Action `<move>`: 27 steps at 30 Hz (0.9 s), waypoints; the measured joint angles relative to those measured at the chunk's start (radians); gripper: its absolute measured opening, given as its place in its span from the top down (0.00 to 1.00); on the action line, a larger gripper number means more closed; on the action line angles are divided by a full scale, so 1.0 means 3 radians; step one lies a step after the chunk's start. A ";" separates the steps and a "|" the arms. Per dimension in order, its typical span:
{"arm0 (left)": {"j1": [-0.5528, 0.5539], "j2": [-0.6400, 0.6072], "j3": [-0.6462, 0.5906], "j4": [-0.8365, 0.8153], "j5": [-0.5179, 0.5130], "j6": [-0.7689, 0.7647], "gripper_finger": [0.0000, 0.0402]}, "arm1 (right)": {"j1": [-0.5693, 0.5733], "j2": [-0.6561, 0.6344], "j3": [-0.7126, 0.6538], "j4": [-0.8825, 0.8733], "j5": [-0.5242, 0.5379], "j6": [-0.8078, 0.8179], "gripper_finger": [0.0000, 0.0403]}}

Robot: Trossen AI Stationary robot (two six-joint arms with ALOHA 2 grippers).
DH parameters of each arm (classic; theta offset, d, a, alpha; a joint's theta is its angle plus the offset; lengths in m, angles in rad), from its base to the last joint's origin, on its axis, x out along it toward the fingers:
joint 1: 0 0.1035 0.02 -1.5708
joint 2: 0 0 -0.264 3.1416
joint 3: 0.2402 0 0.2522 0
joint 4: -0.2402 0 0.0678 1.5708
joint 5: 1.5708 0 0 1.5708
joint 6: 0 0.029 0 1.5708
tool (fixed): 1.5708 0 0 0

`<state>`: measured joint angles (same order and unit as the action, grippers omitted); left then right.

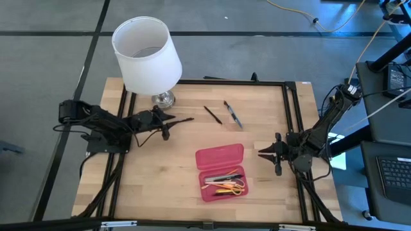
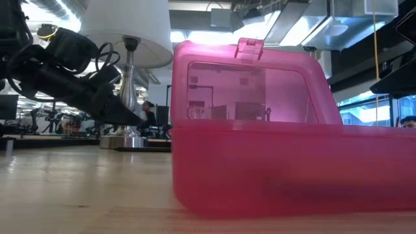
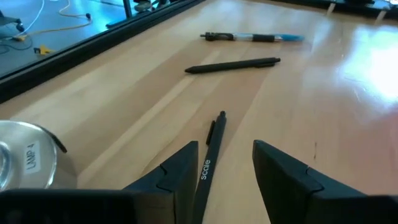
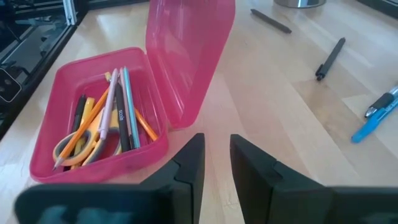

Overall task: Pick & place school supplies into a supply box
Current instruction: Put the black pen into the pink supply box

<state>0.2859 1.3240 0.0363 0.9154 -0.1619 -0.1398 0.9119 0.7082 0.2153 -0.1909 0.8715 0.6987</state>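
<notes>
the left gripper [image 1: 172, 122] is being held low over the wooden table [image 1: 160, 179], just beside the lamp base [image 1: 163, 99] under the white lampshade [image 1: 146, 54]. in the left wrist view its two fingers [image 3: 177, 174] are standing apart with a black pen [image 3: 210, 149] lying between them, close against one finger; whether the pen is being pinched or only straddled cannot be told. ahead of that gripper, toward the middle of the table, a second black pen [image 1: 213, 115] and a blue-tipped pen [image 1: 233, 114] are lying near each other, apart from the gripper.

nearer the table's front edge, the pink pencil case [image 1: 221, 172] is lying open with its lid [image 1: 219, 156] raised. inside it, yellow-handled scissors [image 4: 78, 138], orange pencils and dark pens are being held in a loose bundle.

to the right of the case, the right gripper [image 1: 270, 153] is being held well above the table surface, pointing at the case but apart from it. its fingers [image 4: 186, 165] are spread only narrowly, with nothing seen between them.
</notes>
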 joint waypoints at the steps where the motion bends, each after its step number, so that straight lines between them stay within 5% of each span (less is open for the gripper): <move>1: 0.0000 0.0046 0.0025 0.0000 -0.0001 0.0029 0.64 | 0.0000 0.0000 0.0000 0.0000 0.0000 -0.0001 0.80; 27: 0.0218 0.1437 0.0339 0.0379 0.0337 -0.0160 0.69 | -0.0001 0.0001 0.0000 -0.0011 0.0001 -0.0014 0.80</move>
<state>0.3515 1.7549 0.1380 1.0290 -0.0608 -0.1878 0.9116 0.7086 0.2153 -0.1942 0.8719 0.6945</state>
